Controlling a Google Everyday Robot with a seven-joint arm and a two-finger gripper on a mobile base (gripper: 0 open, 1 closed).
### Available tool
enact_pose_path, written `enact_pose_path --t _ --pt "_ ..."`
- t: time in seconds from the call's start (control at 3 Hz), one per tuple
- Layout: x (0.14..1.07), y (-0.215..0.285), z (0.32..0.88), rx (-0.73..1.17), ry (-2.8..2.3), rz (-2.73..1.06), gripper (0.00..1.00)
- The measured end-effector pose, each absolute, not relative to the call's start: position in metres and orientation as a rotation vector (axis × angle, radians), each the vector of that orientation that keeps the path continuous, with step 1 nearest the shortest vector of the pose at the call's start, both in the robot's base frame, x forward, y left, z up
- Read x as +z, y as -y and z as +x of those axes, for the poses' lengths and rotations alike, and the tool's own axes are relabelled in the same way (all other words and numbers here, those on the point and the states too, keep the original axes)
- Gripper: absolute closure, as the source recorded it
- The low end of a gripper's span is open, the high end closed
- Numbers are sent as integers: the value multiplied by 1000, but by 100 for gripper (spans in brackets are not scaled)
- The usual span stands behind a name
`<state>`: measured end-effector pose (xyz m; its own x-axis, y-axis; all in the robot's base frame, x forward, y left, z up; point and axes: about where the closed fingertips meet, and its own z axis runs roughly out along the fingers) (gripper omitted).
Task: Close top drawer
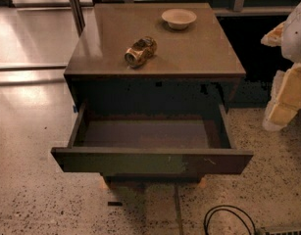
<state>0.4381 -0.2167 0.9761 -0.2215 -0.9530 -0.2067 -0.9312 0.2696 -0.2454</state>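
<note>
**Item 1. Gripper** (286,99): pale white-and-yellow assembly at the right edge of the camera view, level with the cabinet's right side and well apart from it. It touches nothing. It stands fully open.

**Item 2. Top drawer** (150,161): wide, shallow, dark wood. It stands well out from the cabinet (204,58), its front facing the camera and its side walls running back under the top.
- Front: plain, no handle, greenish worn patches.
- Handling, as judged: rigid and moderately light. It should slide straight back under a flat push. The smooth front offers nothing to grasp, so contact belongs on its face near the middle. A push near one end may skew the drawer and bind it.

**Item 3. Can** (140,51): gold-coloured, lying on its side on the cabinet top, left of centre. A jolt may roll it.

**Item 4. Bowl** (179,18): pale, shallow, upright near the back of the cabinet top.

**Item 5. Cable** (228,218): dark loop on the speckled floor (37,199), in front of the drawer's right end.
</note>
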Motion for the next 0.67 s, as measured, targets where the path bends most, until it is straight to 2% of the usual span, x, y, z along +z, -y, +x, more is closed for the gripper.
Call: enact_pose_path --t 0.67 --pt "941 220 426 -59 -2209 -1724 0"
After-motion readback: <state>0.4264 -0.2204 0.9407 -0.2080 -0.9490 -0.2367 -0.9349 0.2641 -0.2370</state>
